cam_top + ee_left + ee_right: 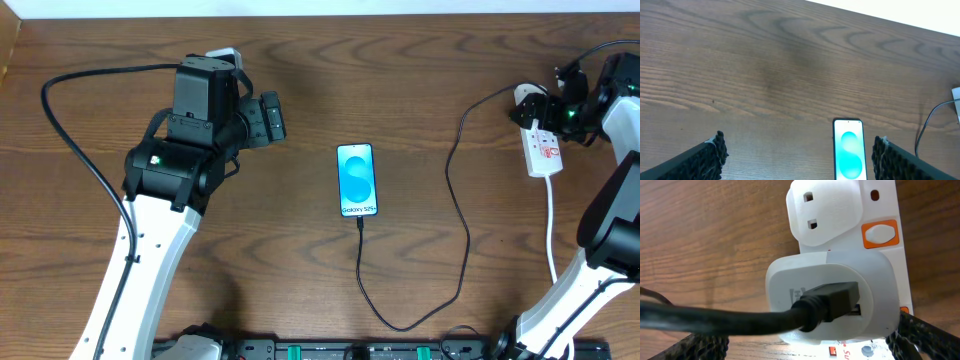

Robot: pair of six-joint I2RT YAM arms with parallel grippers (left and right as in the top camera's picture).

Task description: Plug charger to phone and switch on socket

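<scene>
From above, you see the phone (357,180) lying screen up near the middle of the wooden table (300,260), with bare wood on every side of it. The black charger cable (359,262) meets the phone's bottom edge, loops toward the near edge, then climbs right to the white plug (522,97) on the power strip (543,152), which lies close to the right edge. Your left gripper (274,118) hovers left of the phone, well apart from it. Your right gripper (540,108) sits over the strip's far end.

In the left wrist view, the fingers (707,157) stand wide apart and hold nothing. The phone shows between them, nearer the right one, with open wood beyond.

In the right wrist view, the fingers (925,335) are spread either side of the plug, not clamped on it. An orange switch (880,234) sits just beyond the plug.
</scene>
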